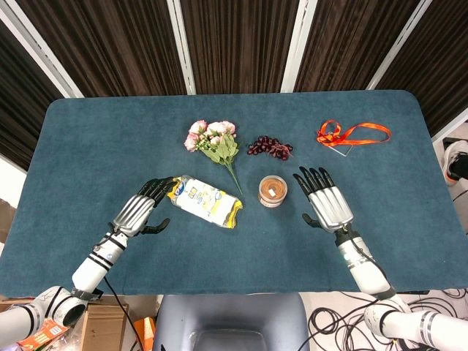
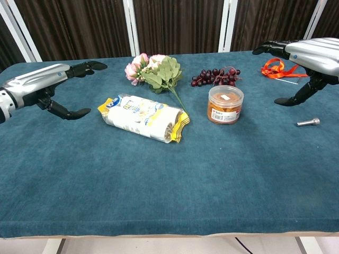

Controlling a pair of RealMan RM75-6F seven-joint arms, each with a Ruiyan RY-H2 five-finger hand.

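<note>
Looking down, head view: left hand (image 1: 139, 210), fingers spread and holding nothing, lies just beside the snack packet (image 1: 205, 200) near the table's (image 1: 73, 146) middle; right hand (image 1: 326, 199), likewise spread and empty, lies just right of the round jar (image 1: 273, 190).

Chest view: left hand (image 2: 47, 84) hovers left of the packet (image 2: 144, 117), thumb below, apart from it. Judged best: close across the packet's narrow end, squarely, avoiding the flower stem (image 2: 177, 95) beside it.

Pink flowers (image 1: 212, 139), grapes (image 1: 269, 147), orange ribbon (image 1: 352, 134).
</note>
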